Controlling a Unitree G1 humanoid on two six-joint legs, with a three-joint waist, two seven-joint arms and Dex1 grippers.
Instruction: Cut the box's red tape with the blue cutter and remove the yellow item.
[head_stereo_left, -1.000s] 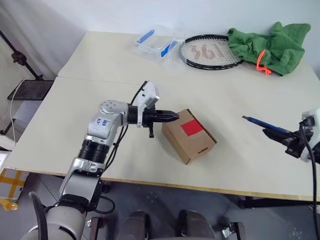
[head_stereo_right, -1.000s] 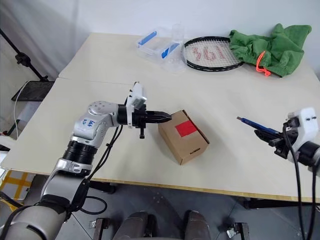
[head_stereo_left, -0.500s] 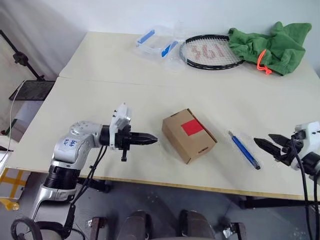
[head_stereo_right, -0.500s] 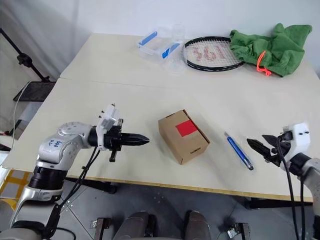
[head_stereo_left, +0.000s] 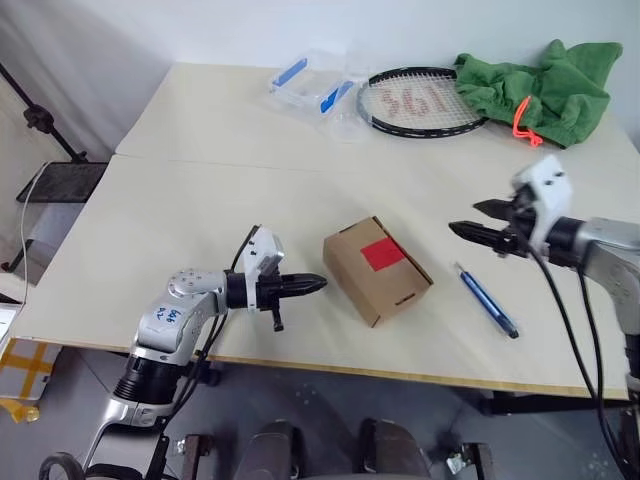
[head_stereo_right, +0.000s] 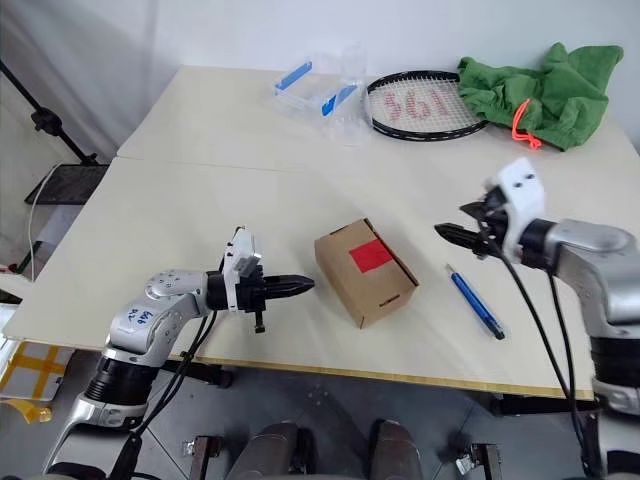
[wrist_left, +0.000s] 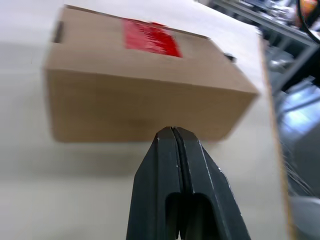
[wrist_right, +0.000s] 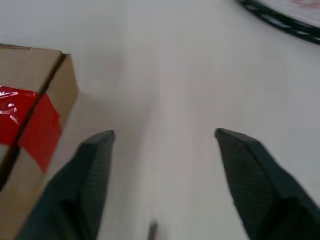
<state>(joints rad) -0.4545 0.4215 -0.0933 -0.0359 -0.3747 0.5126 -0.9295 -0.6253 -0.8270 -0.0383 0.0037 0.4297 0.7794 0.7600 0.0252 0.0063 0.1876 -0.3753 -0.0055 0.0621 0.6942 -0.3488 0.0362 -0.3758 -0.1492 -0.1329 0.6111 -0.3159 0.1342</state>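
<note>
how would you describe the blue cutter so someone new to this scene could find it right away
Start at the brown cardboard box with the red tape near the table's front edge. On the side toward the robot's right arm, apart from the box, the blue cutter lies flat on the tabletop. It is the only slim, pen-like blue thing there.

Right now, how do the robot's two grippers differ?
The left gripper is shut, fingers pressed together; the right gripper is open, fingers apart. The left sits low by the box's left side; the right hovers above the table to the box's right, near the cutter. Both are empty, black-fingered and point at the box.
</note>
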